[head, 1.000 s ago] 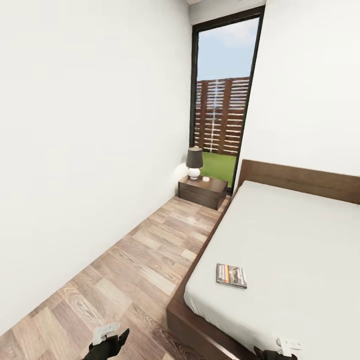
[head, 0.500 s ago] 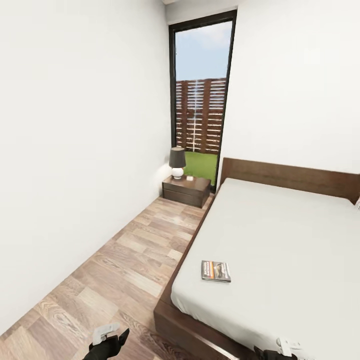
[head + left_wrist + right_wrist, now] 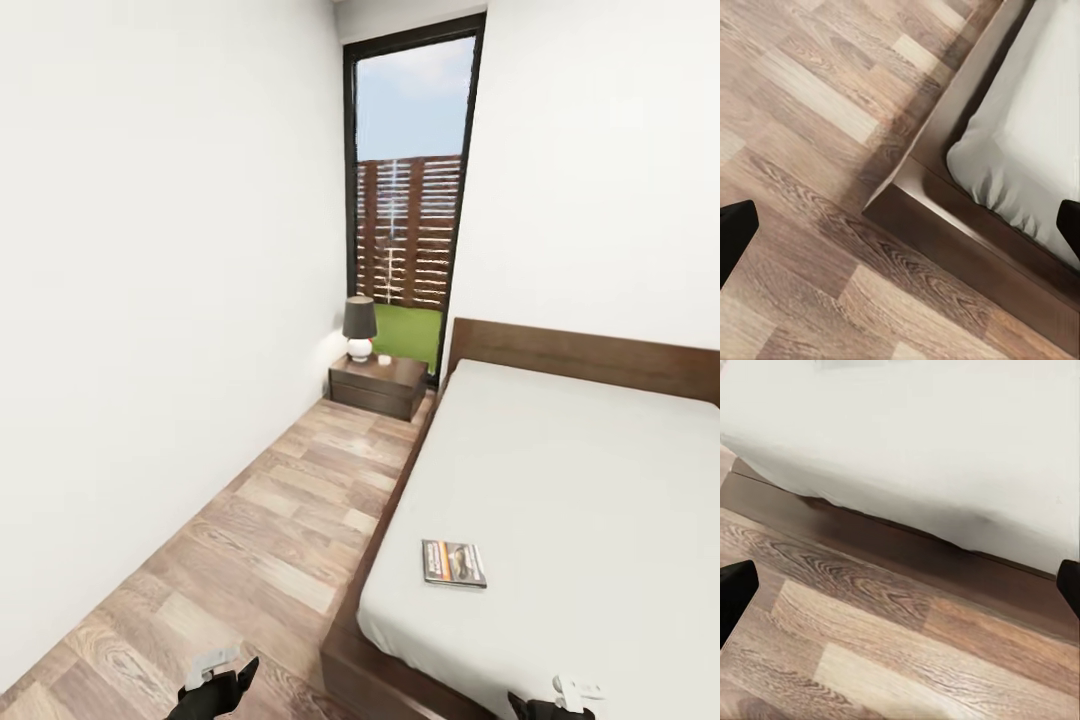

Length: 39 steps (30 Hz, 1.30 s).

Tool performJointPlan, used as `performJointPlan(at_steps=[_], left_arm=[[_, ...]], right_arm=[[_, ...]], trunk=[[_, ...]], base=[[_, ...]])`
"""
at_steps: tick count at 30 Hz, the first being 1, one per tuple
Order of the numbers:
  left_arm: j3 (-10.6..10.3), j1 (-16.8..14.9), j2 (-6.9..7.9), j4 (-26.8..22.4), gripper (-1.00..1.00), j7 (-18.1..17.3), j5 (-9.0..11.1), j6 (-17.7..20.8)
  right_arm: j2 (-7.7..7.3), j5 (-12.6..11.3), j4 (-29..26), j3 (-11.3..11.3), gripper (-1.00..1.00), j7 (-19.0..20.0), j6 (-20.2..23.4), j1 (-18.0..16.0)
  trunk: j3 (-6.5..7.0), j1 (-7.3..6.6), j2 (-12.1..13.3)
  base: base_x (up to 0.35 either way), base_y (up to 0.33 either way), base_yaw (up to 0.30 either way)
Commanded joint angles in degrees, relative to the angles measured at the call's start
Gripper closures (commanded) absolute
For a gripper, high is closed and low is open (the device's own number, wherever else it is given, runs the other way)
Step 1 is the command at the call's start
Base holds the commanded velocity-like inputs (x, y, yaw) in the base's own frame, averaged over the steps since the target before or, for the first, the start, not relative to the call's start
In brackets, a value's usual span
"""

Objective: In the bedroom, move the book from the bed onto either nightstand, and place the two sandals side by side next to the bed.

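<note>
Ahead of the right hand [image 3: 900,577], fingers apart and empty, the book [image 3: 454,563] is yet to be reached; approach needed.

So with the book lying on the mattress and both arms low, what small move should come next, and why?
Probably turn the base to the right, towards the bed. The book lies near the mattress edge, ahead of the left gripper and the right gripper, both empty and down by the bed's corner. The nightstand stands farther on, by the window.
</note>
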Motion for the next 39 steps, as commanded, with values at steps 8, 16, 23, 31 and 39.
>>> performJointPlan(at_steps=[8,16,23,31,39], left_arm=[[-0.5,-0.1,0.01,0.1,-1.00,-0.2,0.6,-0.2],[-0.5,-0.1,0.01,0.1,-1.00,-0.2,0.6,-0.2],[-0.5,-0.1,0.01,0.1,-1.00,-0.2,0.6,-0.2],[-0.5,-0.1,0.01,0.1,-1.00,-0.2,0.6,-0.2],[-0.5,-0.1,0.01,0.1,-1.00,-0.2,0.5,-0.2]], right_arm=[[-0.01,-0.6,0.1,0.5,-1.00,0.4,-0.2,-0.1],[-0.01,-0.6,0.1,0.5,-1.00,0.4,-0.2,-0.1],[-0.01,-0.6,0.0,0.5,-1.00,0.4,-0.2,-0.1],[-0.01,-0.6,0.0,0.5,-1.00,0.4,-0.2,-0.1],[-0.01,-0.6,0.0,0.5,-1.00,0.3,-0.2,-0.1]], trunk=[[-0.11,0.05,-0.1],[-0.11,0.05,-0.1],[-0.11,0.05,-0.1],[-0.11,0.05,-0.1],[-0.11,0.05,-0.1]], base=[[0.183,0.087,-0.192],[0.018,0.006,-0.278],[0.001,0.000,-0.282],[0.000,0.000,-0.282],[0.043,0.038,-0.282]])
